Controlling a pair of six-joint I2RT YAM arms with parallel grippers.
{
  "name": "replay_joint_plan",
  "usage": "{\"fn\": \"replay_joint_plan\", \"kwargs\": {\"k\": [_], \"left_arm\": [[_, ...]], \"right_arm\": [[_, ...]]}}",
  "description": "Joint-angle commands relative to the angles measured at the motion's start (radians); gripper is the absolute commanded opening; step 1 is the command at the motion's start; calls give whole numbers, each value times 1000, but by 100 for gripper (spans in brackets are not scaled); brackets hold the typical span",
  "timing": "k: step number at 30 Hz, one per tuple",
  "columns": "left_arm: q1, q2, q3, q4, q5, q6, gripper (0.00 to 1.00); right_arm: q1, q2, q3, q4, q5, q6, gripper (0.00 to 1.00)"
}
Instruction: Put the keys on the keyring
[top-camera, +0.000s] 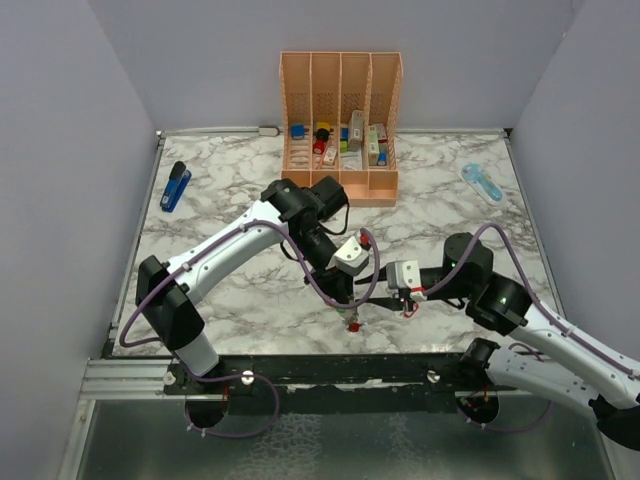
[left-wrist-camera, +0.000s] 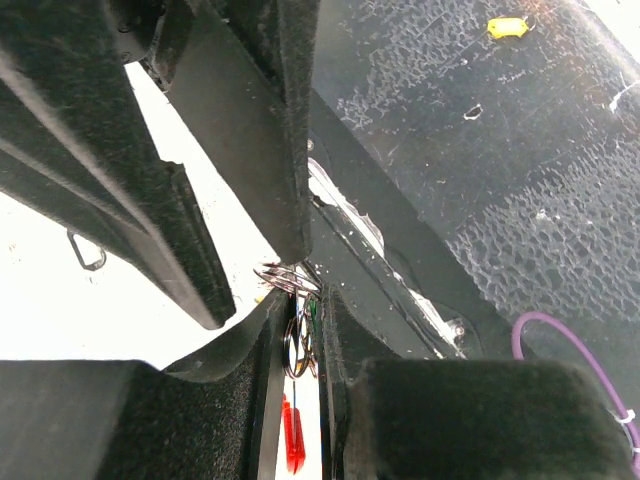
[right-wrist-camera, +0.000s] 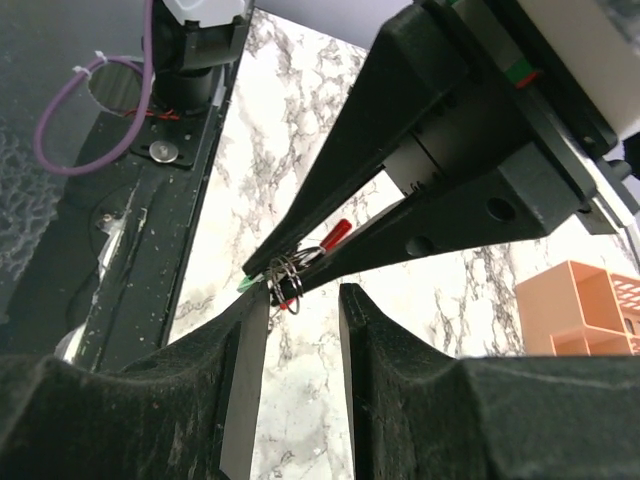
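Observation:
My left gripper (top-camera: 350, 298) reaches to the table's near middle, its jaws shut on a bunch of silver split rings (right-wrist-camera: 289, 266) with a red piece (right-wrist-camera: 335, 232) and a green piece (right-wrist-camera: 246, 284). In the left wrist view the left gripper (left-wrist-camera: 303, 300) pinches the rings (left-wrist-camera: 296, 345), and a red piece (left-wrist-camera: 291, 440) hangs below. I cannot tell whether this red piece is the big red clip or a key head. My right gripper (right-wrist-camera: 300, 295) is part open just beside the bunch, one fingertip (right-wrist-camera: 258, 300) at the rings. In the top view the right gripper (top-camera: 405, 300) sits close beside the left one.
An orange slotted organizer (top-camera: 340, 70) with small items stands at the back centre. A blue object (top-camera: 174, 187) lies at the far left, a light blue one (top-camera: 482, 182) at the far right. The black base rail (top-camera: 330, 370) runs along the near edge.

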Motion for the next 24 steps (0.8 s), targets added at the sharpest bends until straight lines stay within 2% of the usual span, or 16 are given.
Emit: {"fn": "replay_joint_plan", "kwargs": {"k": [1,13,24], "left_arm": [[-17,-41,-1,-15,27,-6,0],[-33,-39,-10,-15,23,-10,0],[-39,-38,-14,-14,14,-7,0]], "right_arm": [[2,-21,5,-8,43,-25,35],[2,10,18,-27,36,-41,29],[2,26,39,-55,19,-52,29]]}}
